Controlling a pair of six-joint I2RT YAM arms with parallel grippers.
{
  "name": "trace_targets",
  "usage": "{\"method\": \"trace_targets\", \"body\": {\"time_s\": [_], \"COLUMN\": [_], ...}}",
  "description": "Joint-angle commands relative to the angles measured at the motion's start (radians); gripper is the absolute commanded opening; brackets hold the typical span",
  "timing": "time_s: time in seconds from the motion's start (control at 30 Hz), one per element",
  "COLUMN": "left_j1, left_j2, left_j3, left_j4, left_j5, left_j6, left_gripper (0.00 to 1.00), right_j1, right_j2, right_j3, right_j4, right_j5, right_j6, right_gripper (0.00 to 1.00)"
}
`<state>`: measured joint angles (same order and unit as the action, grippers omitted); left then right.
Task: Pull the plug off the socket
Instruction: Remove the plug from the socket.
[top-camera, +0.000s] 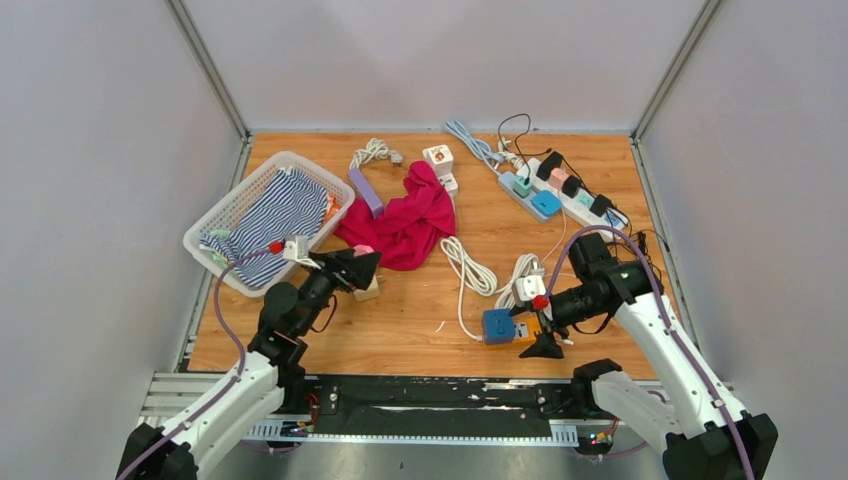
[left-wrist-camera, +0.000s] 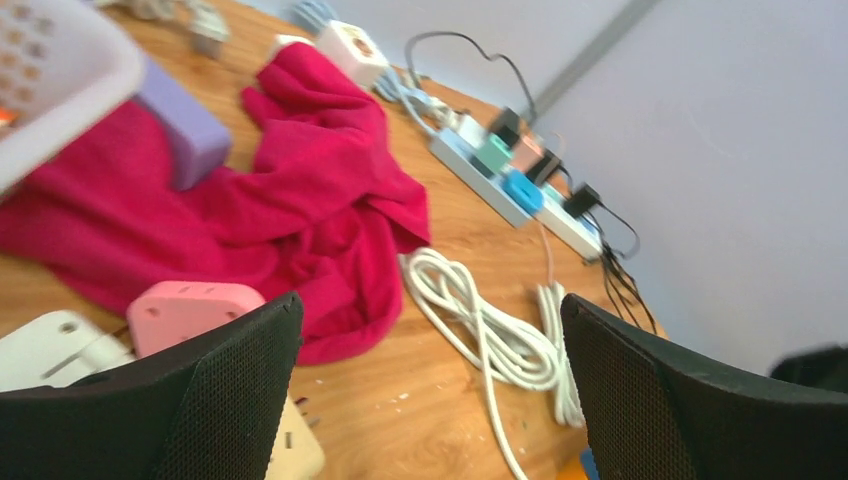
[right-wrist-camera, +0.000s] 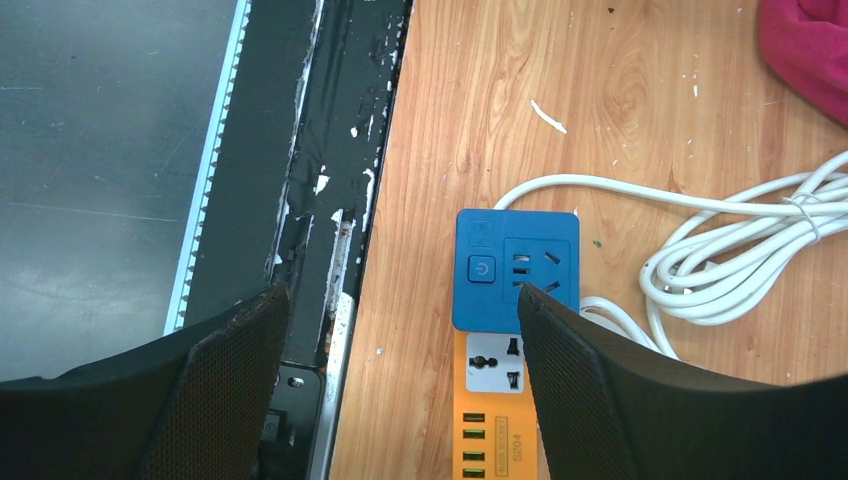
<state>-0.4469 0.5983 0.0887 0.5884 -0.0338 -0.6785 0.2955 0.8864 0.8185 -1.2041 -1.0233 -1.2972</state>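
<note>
The blue plug (right-wrist-camera: 505, 255) sat at the end of the orange strip (right-wrist-camera: 490, 405), the two butted together end to end, low on the table (right-wrist-camera: 480, 100) near its front edge on my right side. A white cable (right-wrist-camera: 720, 250) ran off from the plug's far end and looped into a loose coil just beside it.

My right gripper (right-wrist-camera: 400, 295) hung over that spot with its fingers spread wide and nothing between them. One finger lay over the black rail (right-wrist-camera: 340, 150) along the table's edge. The tip of the other overlapped the plug's corner in the wrist view, though I could not tell whether it touched.

My left gripper (left-wrist-camera: 430, 305) was well apart from all this, on the left half of the table, fingers likewise wide and holding nothing. Beneath it were a pink adapter (left-wrist-camera: 190, 310) and the hem of a red cloth (left-wrist-camera: 320, 190). A basket (top-camera: 225, 205) with striped fabric stood farther left. A long strip (top-camera: 560, 195) loaded with plugs lay at the far right.
</note>
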Motion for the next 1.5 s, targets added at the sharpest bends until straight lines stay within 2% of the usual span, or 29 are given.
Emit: {"method": "trace_targets", "body": {"time_s": [0.0,0.13,0.27,0.6,0.87,1.13,1.47], "left_j1": [0.005,-0.001,-0.097,-0.524,-0.731,-0.785,-0.803], "left_j2": [-0.004,0.077,0.171,0.339,0.595,0.867,1.069], "left_j3": [0.018,0.053,0.068,0.136,0.232,0.401,0.523], "left_j4": [0.01,0.095,0.208,0.211,0.211,0.211,0.215], "left_j5": [0.263,0.457,0.519,0.369,0.267,0.196,0.175], "left_j6": [0.086,0.101,0.141,0.609,0.932,1.005,0.97], "left_gripper": [1.0,1.0,1.0,0.98,0.96,0.96,0.9], "right_j1": [-0.023,-0.028,-0.032,-0.042,-0.047,-0.058,-0.071], "right_j2": [-0.011,-0.014,-0.017,-0.026,-0.03,-0.029,-0.009], "right_j3": [-0.018,-0.018,-0.018,-0.03,-0.039,-0.053,-0.065], "right_j4": [-0.014,-0.01,0.011,0.09,0.135,0.213,0.31], "right_j5": [0.001,0.003,0.021,0.088,0.129,0.219,0.38], "right_j6": [0.004,0.008,0.037,0.122,0.176,0.262,0.378], "right_gripper": [0.85,0.85,0.85,0.84,0.84,0.84,0.84]}}
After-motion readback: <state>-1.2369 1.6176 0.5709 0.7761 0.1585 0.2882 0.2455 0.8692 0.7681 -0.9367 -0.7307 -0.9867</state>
